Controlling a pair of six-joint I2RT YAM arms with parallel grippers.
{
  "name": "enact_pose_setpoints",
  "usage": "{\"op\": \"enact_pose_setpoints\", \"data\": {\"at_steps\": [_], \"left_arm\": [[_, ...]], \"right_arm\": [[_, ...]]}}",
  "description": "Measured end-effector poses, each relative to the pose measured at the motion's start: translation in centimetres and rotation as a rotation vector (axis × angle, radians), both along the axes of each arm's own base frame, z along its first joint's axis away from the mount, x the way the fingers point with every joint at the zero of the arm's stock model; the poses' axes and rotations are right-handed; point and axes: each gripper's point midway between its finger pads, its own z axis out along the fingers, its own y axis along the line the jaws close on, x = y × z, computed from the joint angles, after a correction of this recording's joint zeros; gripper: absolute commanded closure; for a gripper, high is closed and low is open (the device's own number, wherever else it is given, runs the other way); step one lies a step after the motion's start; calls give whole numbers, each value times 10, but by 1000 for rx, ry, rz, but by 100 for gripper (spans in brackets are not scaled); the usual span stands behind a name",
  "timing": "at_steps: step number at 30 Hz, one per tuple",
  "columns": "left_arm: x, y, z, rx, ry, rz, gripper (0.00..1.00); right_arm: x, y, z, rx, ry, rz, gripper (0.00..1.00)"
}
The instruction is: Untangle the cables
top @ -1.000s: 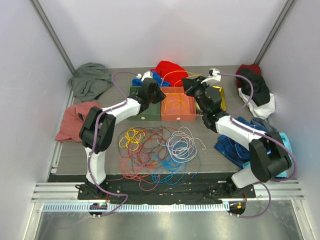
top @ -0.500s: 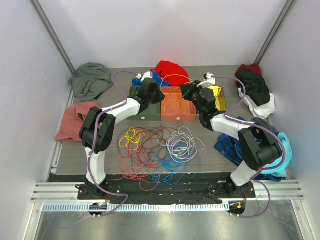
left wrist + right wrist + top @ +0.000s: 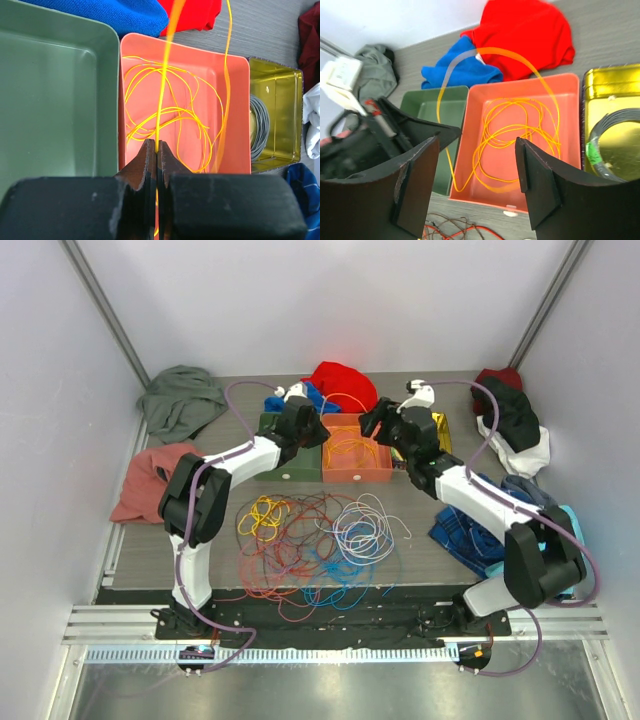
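Left hand [image 3: 156,150] was clamped shut on the orange cable [image 3: 172,112]. One strand ran straight up out of the pinched tips, and the rest lay in loose loops inside the orange tray [image 3: 355,478]. That hand sat over the seam between the green tray [image 3: 50,100] and the orange tray, toward the far middle of the bench [image 3: 145,540].

Right hand [image 3: 477,150] stood wide open, nothing between its fingers, above the far right part of the orange tray. A tall loop of the orange cable arched up out of the tray in front of it — blurred, so I couldn't tell whether it touched a finger.

The rest of the cables [image 3: 320,540] were a tangled heap on the near middle of the bench, well apart from both hands. A yellow bunch [image 3: 265,515] was on the left, a white-grey coil [image 3: 362,530] on the right, and red, blue and dark strands were spread through and nearer.

The three trays sat side by side: green on the left, orange in the middle, and the gold tray [image 3: 440,435] on the right, holding a dark coil [image 3: 615,125]. A red cloth [image 3: 340,385] and a blue cloth [image 3: 275,400] lay just beyond the trays.
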Motion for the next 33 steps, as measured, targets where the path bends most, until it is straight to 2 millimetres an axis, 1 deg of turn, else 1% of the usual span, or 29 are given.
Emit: {"op": "enact_pose_setpoints", "data": {"at_steps": [5,8,10,13,16,18,21,23,24,26,27,29,30,31,33], "left_arm": [[0,1,-1,11,-4,-7,100],[-2,2,-2,27,-2,-15,100],[-6,2,-3,49,-1,-29,100],[-14,2,-8,103,12,-58,100],[-23,-5,-7,158,30,-103,100],[-21,-20,1,187,18,-142,100],[-15,-49,13,210,-24,-191,99],[-15,-67,17,229,-47,-219,94],[-16,-72,16,240,-48,-226,88],[-23,-78,10,269,-38,-244,81],[-28,-79,6,291,-26,-249,72],[-31,-73,0,327,-11,-242,64],[-30,-69,-2,343,-8,-231,50],[-29,-64,-5,358,-8,-220,42],[-30,-50,-13,395,6,-198,32]], "right_arm": [[-13,-14,39,-5,-52,-34,34],[-20,-20,55,5,-80,-49,36],[-25,-24,59,13,-91,-54,37],[-34,-28,55,19,-88,-59,37],[-42,-31,39,13,-60,-59,38],[-46,-33,31,10,-44,-60,38],[-51,-34,26,7,-33,-59,38],[-55,-35,29,8,-35,-57,38],[-57,-36,31,11,-40,-56,38],[-61,-36,38,20,-57,-53,38],[-63,-37,42,25,-66,-53,38],[-66,-37,47,33,-78,-50,38],[-66,-37,48,35,-80,-49,38],[-67,-37,47,35,-79,-49,38],[-68,-37,45,33,-74,-48,38]]}}
